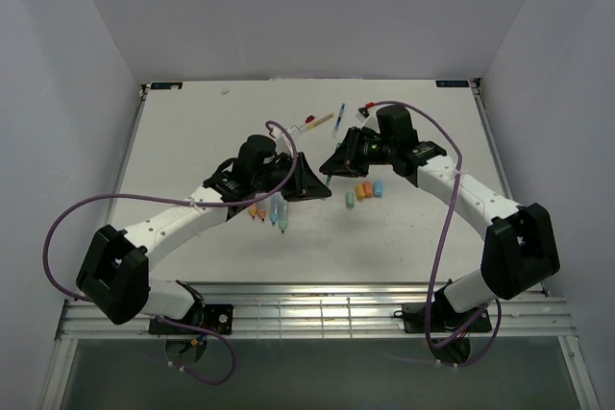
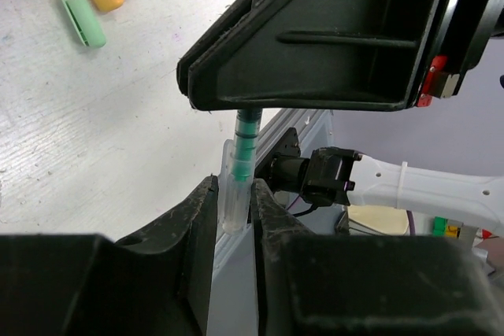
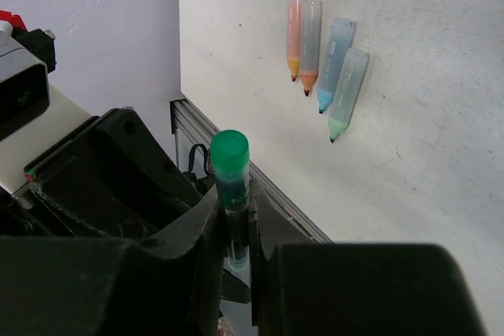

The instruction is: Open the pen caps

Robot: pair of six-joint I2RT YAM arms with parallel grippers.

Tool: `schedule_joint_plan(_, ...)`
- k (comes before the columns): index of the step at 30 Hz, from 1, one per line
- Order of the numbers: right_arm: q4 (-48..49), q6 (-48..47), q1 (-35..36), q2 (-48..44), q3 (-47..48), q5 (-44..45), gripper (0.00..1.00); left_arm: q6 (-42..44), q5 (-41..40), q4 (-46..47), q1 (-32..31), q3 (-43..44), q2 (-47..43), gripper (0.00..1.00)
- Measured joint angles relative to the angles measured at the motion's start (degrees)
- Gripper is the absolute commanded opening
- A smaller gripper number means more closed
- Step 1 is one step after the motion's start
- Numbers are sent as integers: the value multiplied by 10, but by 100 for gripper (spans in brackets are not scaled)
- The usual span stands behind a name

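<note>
Both grippers hold one thin green pen (image 3: 231, 171) in the air between them. My right gripper (image 3: 235, 204) is shut on its dark green barrel, and the round green end sticks out above the fingers. My left gripper (image 2: 235, 188) is shut on the pen's clear end (image 2: 233, 208); I cannot tell whether that end is seated or pulled off. In the top view the left gripper (image 1: 309, 180) and the right gripper (image 1: 333, 164) meet above mid-table. Loose caps lie on the table: pale green (image 1: 350, 199), orange (image 1: 361, 192), red (image 1: 369, 189) and blue (image 1: 378, 186).
Several uncapped thick translucent pens (image 1: 269, 211) lie side by side under the left arm and also show in the right wrist view (image 3: 323, 60). Two thin stick pens (image 1: 338, 119) lie near the table's far edge. A metal rail (image 1: 317, 309) runs along the near edge.
</note>
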Motion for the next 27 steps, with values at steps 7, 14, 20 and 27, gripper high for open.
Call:
schedule_joint_plan(7,0,1,0,1,0,-5,8,5,17,8,0,-1,0,17)
schedule_joint_plan(14,-17,-2,1,27,19,-15,8,-6,17,31,2,-26,-6,0)
schedule_joint_plan(20,-47,-3,4,71,57,-35,8,-24,-3,51,4,-64,-34,0)
schedule_joint_plan(27,-42,-6,-39,137,182,-17,8,-29,23,15,-8,-141,-116,0)
